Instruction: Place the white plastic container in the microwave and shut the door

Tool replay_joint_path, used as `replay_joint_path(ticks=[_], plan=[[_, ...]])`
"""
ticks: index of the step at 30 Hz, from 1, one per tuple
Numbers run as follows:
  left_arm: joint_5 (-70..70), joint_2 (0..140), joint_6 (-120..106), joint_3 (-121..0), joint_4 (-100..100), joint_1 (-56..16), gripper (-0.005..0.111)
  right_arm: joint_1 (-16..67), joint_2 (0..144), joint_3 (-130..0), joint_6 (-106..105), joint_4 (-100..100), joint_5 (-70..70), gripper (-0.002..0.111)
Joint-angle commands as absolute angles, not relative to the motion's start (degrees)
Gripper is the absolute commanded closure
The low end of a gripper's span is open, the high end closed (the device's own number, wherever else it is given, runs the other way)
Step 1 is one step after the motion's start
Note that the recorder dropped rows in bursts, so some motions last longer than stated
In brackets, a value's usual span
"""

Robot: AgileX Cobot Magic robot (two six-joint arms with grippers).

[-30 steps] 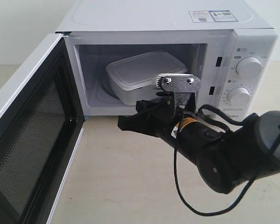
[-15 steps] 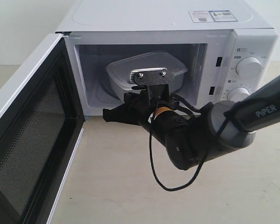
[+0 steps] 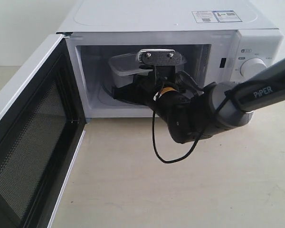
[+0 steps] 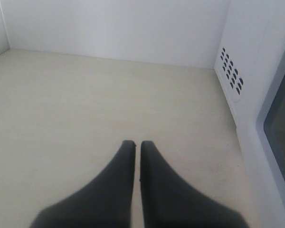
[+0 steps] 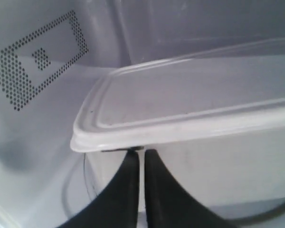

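Observation:
The white plastic container (image 3: 121,64) sits inside the microwave (image 3: 171,19) on the glass turntable (image 3: 104,93), mostly hidden behind my right arm. The door (image 3: 33,137) stands wide open at the left. My right gripper (image 3: 118,93) reaches into the cavity. In the right wrist view the right gripper (image 5: 141,152) is shut with nothing between its fingers, its tips touching the container's (image 5: 190,99) side wall just under the lid rim. My left gripper (image 4: 134,142) is shut and empty over bare table; it does not show in the exterior view.
Two round knobs, the upper knob (image 3: 253,68) visible, sit on the microwave's right panel. The cavity wall with a perforated vent (image 5: 33,66) is beside the container. The left wrist view shows a white side panel with vent holes (image 4: 232,71) and beige tabletop (image 4: 85,95).
My right arm has moved from in front of the microwave into the cavity, bringing its shut gripper against the container's side. The door has not moved.

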State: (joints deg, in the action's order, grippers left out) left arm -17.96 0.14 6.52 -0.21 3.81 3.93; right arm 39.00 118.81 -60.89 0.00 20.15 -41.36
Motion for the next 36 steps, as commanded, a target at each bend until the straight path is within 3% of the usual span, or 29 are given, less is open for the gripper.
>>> replay_joint_path(ticks=[1, 17, 36], plan=[[-17.79, 0.00, 6.40, 0.00, 3.83, 3.91, 0.102, 38.50, 119.42, -61.97, 0.00, 20.23, -40.73, 0.108], [-17.79, 0.00, 6.40, 0.00, 3.83, 3.91, 0.102, 38.86, 118.23, -60.42, 3.33, 18.74, -34.84, 0.108], [-17.79, 0.00, 6.40, 0.00, 3.83, 3.91, 0.102, 46.93, 100.77, -35.04, 8.86, 17.14, -42.68, 0.108]])
